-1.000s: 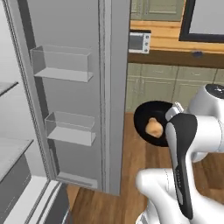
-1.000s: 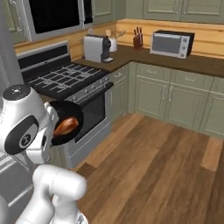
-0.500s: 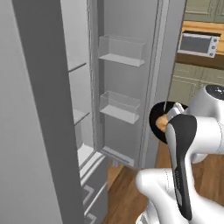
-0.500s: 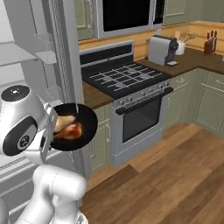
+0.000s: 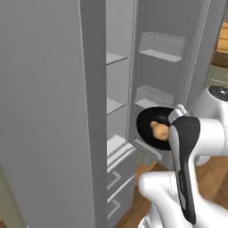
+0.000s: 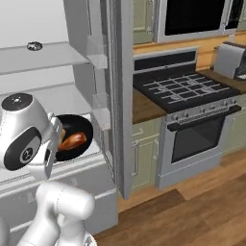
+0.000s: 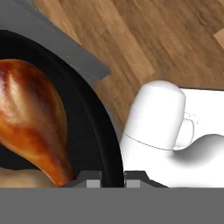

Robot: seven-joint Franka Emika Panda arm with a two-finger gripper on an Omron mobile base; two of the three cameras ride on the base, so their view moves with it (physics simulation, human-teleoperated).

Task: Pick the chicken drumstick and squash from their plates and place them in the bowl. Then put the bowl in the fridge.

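Note:
My gripper (image 7: pixel 113 181) is shut on the rim of the glossy black bowl (image 7: pixel 101 131) and holds it in the air. The golden-brown chicken drumstick (image 7: pixel 30 116) lies inside the bowl, with the tan squash (image 7: pixel 15 180) just under its thin end. From the base views the bowl (image 5: pixel 149 127) (image 6: pixel 77 129) hangs in front of the open grey fridge (image 5: pixel 116 84), level with its lower white shelves (image 6: pixel 72 98). The squash (image 5: pixel 158 130) and drumstick (image 6: pixel 74 141) show inside it. The plates are out of view.
The fridge's open door (image 5: pixel 167 53) with clear bins stands just behind the bowl. A small round item (image 6: pixel 34 46) sits on the upper shelf. To the right are a black stove (image 6: pixel 185 91), a coffee machine and wood floor (image 6: pixel 192 211).
Both base views have swung toward the fridge as the base moved; its interior now faces me. The bowl stays in my gripper with both foods in it.

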